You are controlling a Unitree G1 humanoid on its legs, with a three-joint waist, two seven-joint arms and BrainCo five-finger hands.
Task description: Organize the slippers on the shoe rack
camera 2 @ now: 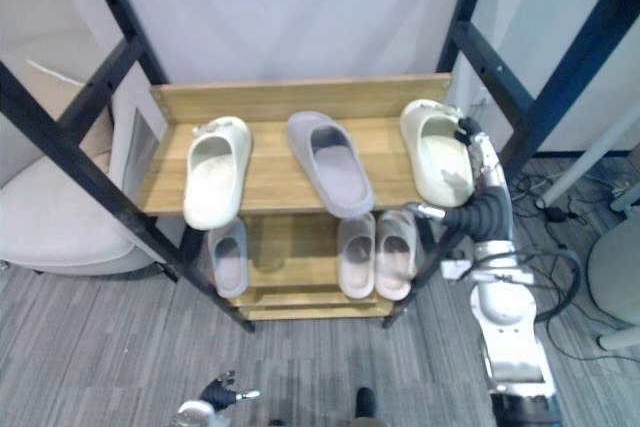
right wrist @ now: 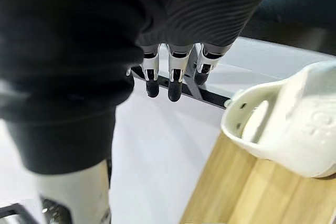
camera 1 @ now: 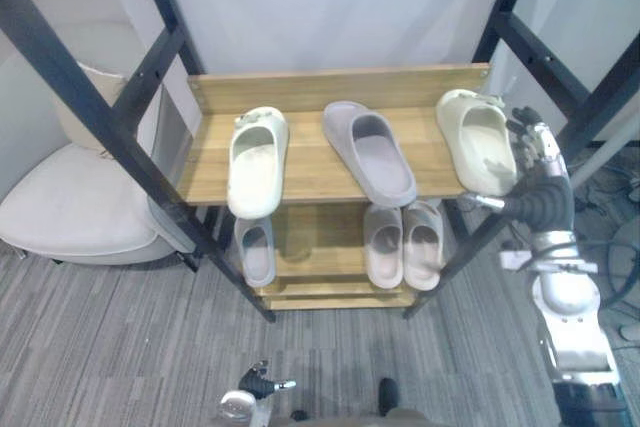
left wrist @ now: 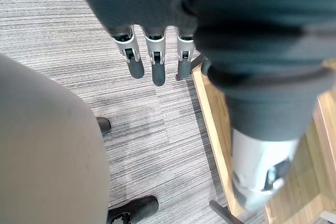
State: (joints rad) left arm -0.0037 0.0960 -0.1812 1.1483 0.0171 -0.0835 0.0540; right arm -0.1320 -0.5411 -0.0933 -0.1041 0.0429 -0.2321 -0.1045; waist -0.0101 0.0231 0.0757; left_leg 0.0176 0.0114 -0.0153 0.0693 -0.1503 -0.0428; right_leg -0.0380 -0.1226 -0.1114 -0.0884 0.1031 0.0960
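Both empty, right robot hand [camera 1: 536, 152] straight-fingered just beside cream slipper [camera 1: 483, 147] on shoe rack [camera 1: 310, 169], left robot hand [left wrist: 156, 59] loosely straight.

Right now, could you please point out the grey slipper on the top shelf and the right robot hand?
grey slipper [camera 1: 370, 152]: left eye view, its footbed.
right robot hand [camera 1: 535, 145]: left eye view, its silver fingers.

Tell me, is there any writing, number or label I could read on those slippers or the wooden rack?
No text here can be read.
Cream slipper beside the right hand: possibly a faint raised mark on its insole, too blurred to read.
Grey slipper: no print visible.
Shoe rack: plain wood, no label or number visible.
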